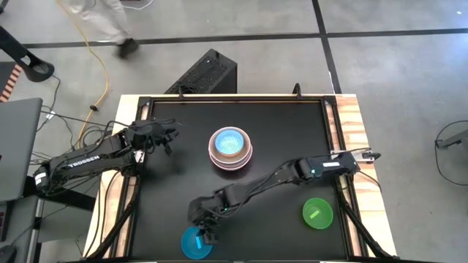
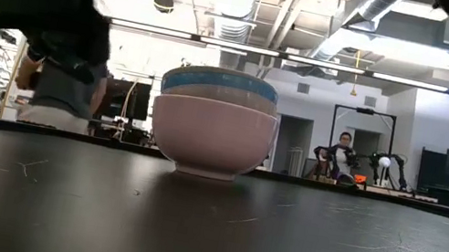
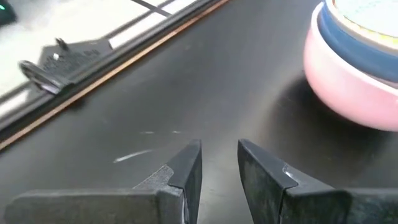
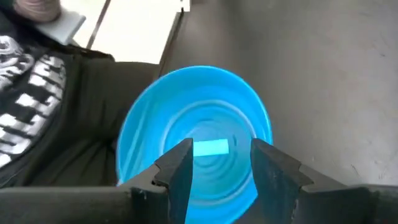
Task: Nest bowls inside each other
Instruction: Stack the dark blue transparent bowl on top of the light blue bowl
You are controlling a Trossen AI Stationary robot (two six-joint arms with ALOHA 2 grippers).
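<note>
A stack of bowls (image 1: 230, 148) rests on its pink bottom bowl (image 2: 211, 138) in the middle of the black table, with a cream and a blue bowl (image 3: 348, 43) nested inside. A small green bowl (image 1: 317, 213) sits near the right front. A small cyan bowl (image 4: 196, 146) with a pale sticker inside sits at the front edge (image 1: 194, 242). My right gripper (image 4: 221, 165) hangs open just above the cyan bowl's hollow, one finger on either side of the sticker. My left gripper (image 3: 219, 162) waits at the table's left, left of the stack, with a narrow gap between its fingers.
The table has a raised black rim (image 1: 241, 98) and wooden side strips (image 1: 351, 124). A black box (image 1: 208, 73) stands on the floor beyond the far edge. A person's patterned clothing (image 4: 28, 68) shows past the near edge. Bare tabletop lies between the stack and the front bowls.
</note>
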